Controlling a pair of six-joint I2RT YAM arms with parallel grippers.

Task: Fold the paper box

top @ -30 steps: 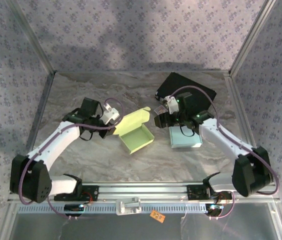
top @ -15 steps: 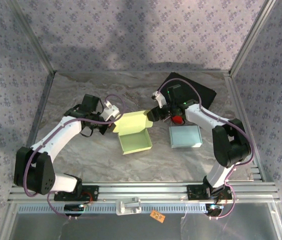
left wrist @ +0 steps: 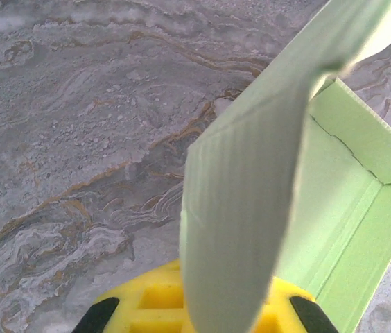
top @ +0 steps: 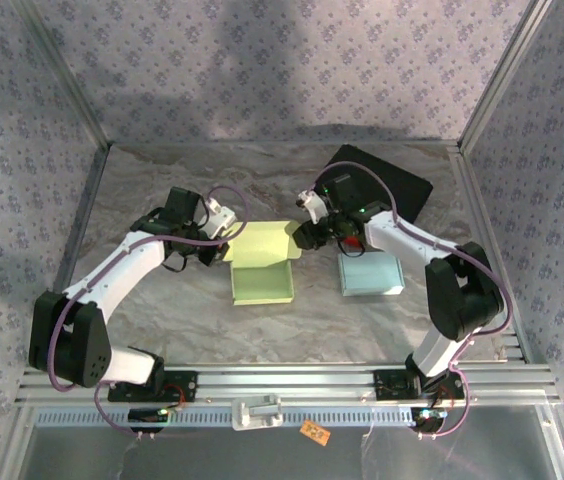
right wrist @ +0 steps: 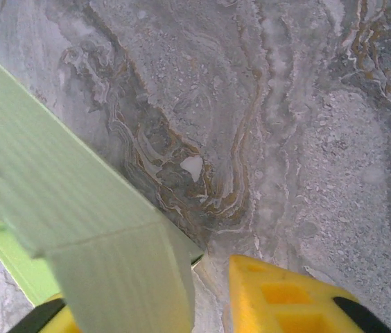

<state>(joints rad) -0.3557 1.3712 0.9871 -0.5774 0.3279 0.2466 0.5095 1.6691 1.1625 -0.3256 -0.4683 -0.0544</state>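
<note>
Box (top: pixel 262 272), green and open-topped, sits mid-table (top: pixel 152 190). Risk: a torn or skewed flap, because left claw (top: pixel 224 245) pinches the flap at the box's back-left corner while right claw (top: pixel 302 238) stands narrow around the back-right flap, one pad (right wrist: pixel 285 298) not touching. Right of box: black board (top: pixel 397 185) behind and blue box (top: pixel 370 273) just beside it, crowding the right arm.

white arms (top: pixel 112 272), black joints (top: pixel 62 345), purple cables (top: pixel 224 195), yellow jaws

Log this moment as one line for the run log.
stage: folding green box | left gripper: shut on left flap | right gripper: open, straddling right flap
</note>
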